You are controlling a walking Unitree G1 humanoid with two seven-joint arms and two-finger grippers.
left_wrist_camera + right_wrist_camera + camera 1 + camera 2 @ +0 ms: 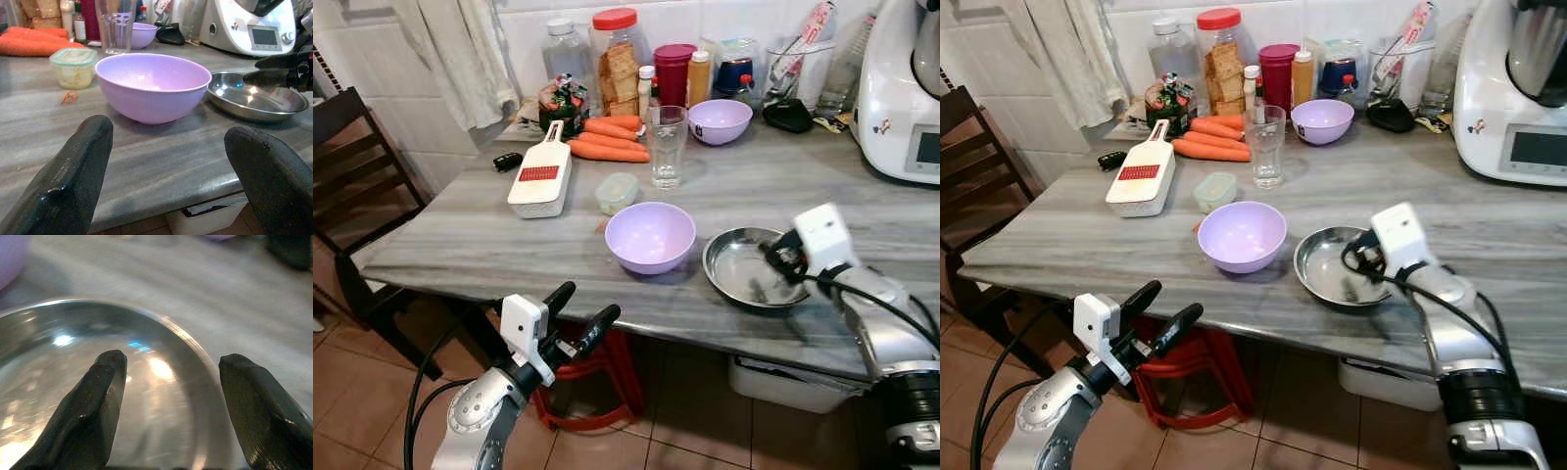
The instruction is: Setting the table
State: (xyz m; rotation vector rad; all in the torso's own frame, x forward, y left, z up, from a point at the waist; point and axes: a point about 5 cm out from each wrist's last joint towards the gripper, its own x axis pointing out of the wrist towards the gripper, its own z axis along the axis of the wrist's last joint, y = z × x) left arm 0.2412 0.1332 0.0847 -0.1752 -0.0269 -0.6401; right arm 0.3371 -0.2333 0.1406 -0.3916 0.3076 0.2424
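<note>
Your right gripper [168, 382] is open over the steel plate [734, 264], one finger inside the dish and one outside, straddling its right rim, nothing grasped; the plate sits near the table's front edge [636, 313], just beside the purple bowl [650, 235]. Your left gripper [576, 318] hangs spread apart below and in front of that edge, holding nothing, pointing at the bowl. Bare tabletop lies left of the bowl up to the white slicer [540, 176] and small lidded container [617, 191].

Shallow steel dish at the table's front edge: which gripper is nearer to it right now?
Right. The right gripper is at the shallow steel dish, open fingers straddling its rim. The left gripper hangs open below the grey table's front edge, facing the near lilac plastic bowl.
</note>
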